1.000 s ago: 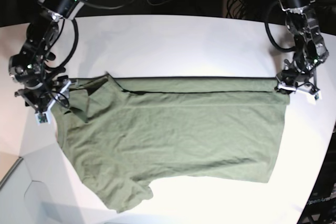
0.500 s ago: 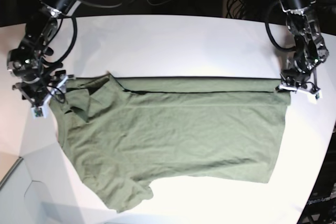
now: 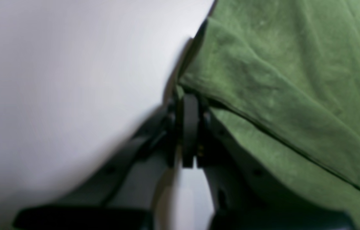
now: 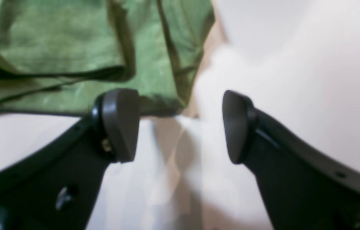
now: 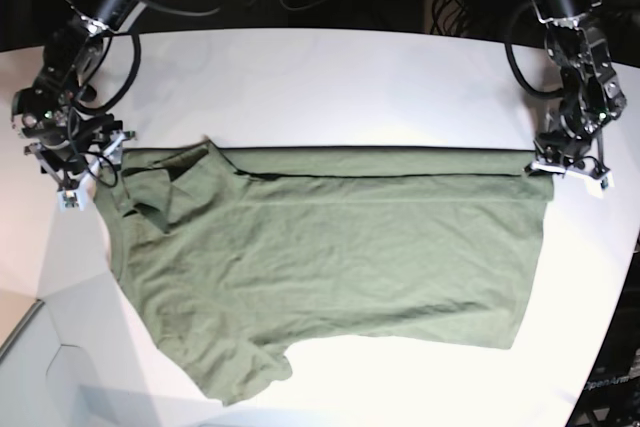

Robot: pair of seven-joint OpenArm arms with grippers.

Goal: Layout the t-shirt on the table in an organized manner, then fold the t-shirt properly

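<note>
Wrinkled matt olive cloth t-shirt (image 5: 330, 257) on smooth white table (image 5: 330, 87)

Bright even overhead light, white table (image 5: 330, 77) near glare, both wrist views soft and blurred, base view sharp

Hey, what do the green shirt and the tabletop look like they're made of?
The t-shirt looks like soft, matte knit fabric, probably cotton: it wrinkles and folds limply. The table looks like smooth hard white laminate or plastic with a faint sheen; which one is unclear.
</note>
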